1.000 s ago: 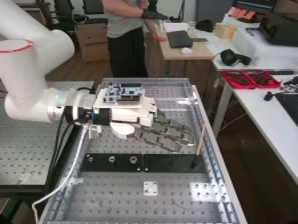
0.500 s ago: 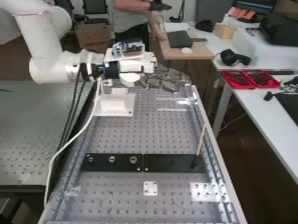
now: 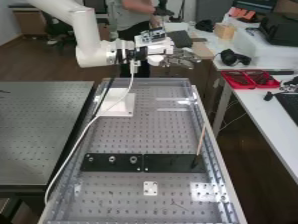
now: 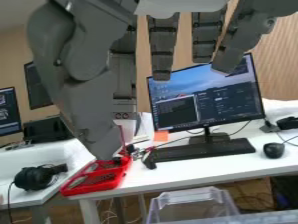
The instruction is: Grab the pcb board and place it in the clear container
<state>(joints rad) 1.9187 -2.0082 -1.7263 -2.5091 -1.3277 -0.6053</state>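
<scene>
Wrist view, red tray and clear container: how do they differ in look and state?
The red tray is solid bright red, while the clear container is see-through. The red tray lies on the white desk; the clear container is off that desk, nearer the camera. The red tray holds dark pieces; whether the clear container holds anything, I cannot tell. Both have straight edges.

You had a lit monitor [image 4: 206, 100] on the white desk [image 4: 159, 179], black keyboard [image 4: 199, 150] in front, mouse [image 4: 273, 150] just beside that. Red tray [image 4: 96, 186] sat near the desk edge, headphones [image 4: 34, 178] nearby.
</scene>
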